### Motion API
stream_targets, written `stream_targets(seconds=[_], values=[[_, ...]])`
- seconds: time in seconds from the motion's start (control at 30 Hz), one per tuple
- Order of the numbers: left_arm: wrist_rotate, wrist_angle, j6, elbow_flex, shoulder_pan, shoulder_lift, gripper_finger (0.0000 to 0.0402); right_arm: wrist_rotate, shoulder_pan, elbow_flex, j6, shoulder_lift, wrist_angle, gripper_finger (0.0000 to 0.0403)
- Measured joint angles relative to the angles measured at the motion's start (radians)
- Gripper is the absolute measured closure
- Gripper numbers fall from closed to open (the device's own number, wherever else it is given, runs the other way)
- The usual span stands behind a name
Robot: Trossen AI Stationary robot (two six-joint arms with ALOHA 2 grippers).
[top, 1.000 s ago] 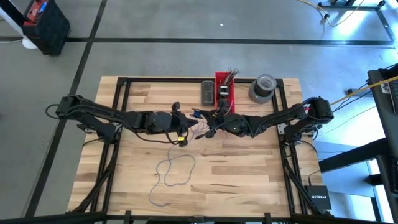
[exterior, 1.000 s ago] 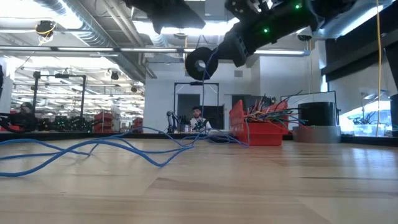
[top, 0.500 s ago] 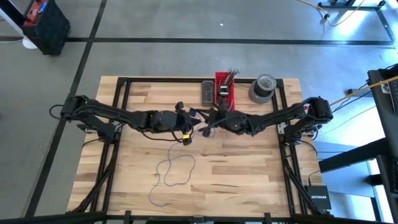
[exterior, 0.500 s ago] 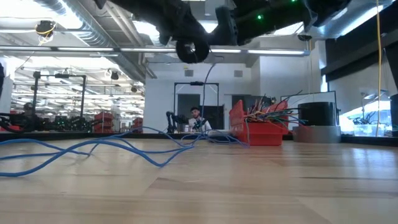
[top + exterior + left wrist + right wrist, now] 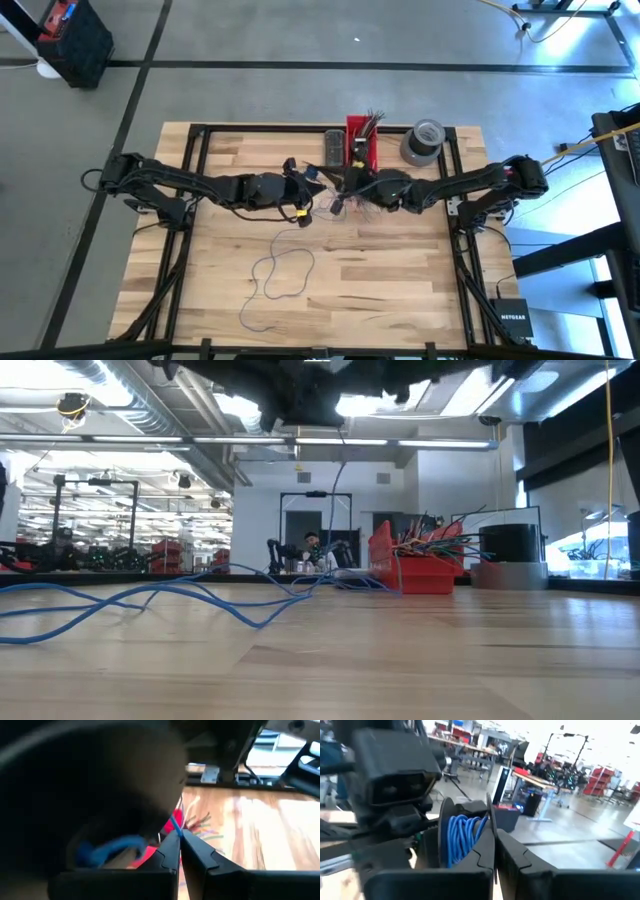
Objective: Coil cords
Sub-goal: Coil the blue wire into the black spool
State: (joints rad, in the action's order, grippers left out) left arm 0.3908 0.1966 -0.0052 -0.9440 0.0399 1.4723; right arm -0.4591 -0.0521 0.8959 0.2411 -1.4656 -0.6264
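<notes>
My work surface is a pale wooden table (image 5: 380, 270) with a black frame, standing on a grey concrete floor. Seen from table height, the room behind is a bright workshop with racks and ceiling ducts, and a person (image 5: 313, 550) sits far back at centre.

My two dark arms reach in from the left and right edges of the overhead frame and meet just above centre. My left gripper (image 5: 312, 190) is clenched, its fingers (image 5: 172, 847) pressed together on a thin blue cord (image 5: 176, 825). My right gripper (image 5: 338, 186) is also clenched, just beside the left one; past its fingertips I see a black spool (image 5: 465, 837) wound with blue cord. I cannot tell whether it grips anything.

Counting things: one loose cord (image 5: 278, 275) lies in loops on the wood at lower centre of the overhead frame, showing as blue strands (image 5: 150, 600) across the low view. One red bin (image 5: 361, 140) of multicoloured wire ends, one dark flat device (image 5: 333, 148) and one grey tape roll (image 5: 422, 140) sit at upper centre.
</notes>
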Motion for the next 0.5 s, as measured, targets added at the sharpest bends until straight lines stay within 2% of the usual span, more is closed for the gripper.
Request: stream_targets(seconds=[0.2, 0.4, 0.5], values=[[-0.007, 0.024, 0.019, -0.004, -0.010, 0.009, 0.0396, 0.011, -0.001, 0.000, 0.027, 0.098, 0.006, 0.0395], [-0.021, -0.061, 0.025, 0.013, -0.009, 0.039, 0.0390, 0.048, -0.001, 0.011, 0.026, 0.200, -0.082, 0.0395], [-0.014, 0.001, 0.036, 0.001, -0.015, 0.046, 0.0390, 0.089, -0.001, 0.004, 0.027, 0.229, -0.071, 0.0395]])
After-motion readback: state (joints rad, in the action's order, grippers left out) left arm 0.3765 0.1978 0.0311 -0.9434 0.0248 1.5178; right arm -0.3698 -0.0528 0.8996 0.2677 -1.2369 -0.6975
